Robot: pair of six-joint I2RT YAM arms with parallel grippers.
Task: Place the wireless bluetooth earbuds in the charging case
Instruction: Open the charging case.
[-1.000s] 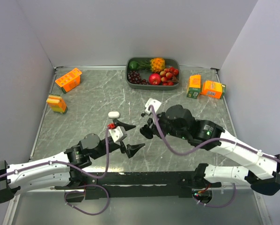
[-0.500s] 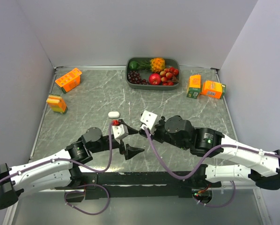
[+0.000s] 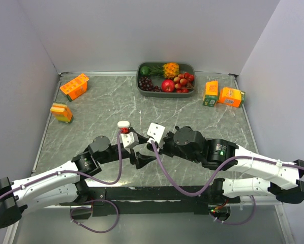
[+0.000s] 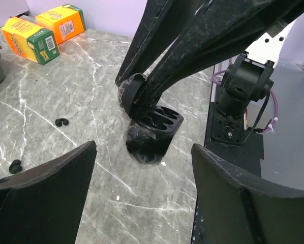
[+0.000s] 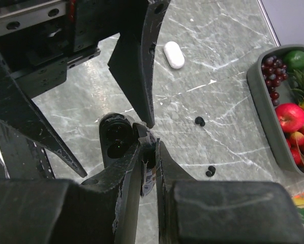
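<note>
Left wrist view: open black case gripped by the right arm, earbuds loose on the worktop.

Closest, the left gripper (image 4: 142, 150) has its jaws spread wide on either side of the black charging case (image 4: 154, 127), touching nothing. The right gripper (image 5: 148, 147) reaches in from above, jaws clenched on the case's edge, its two wells facing up. The case hangs well above the grey marbled worktop (image 4: 91, 76). Beyond, the nearer black earbud (image 4: 14, 165) and the farther black earbud (image 4: 62, 122) lie loose on the worktop, apart from the case. Farther on sit the fruit tray (image 5: 259, 101) and two orange cartons (image 4: 30, 38).
</note>
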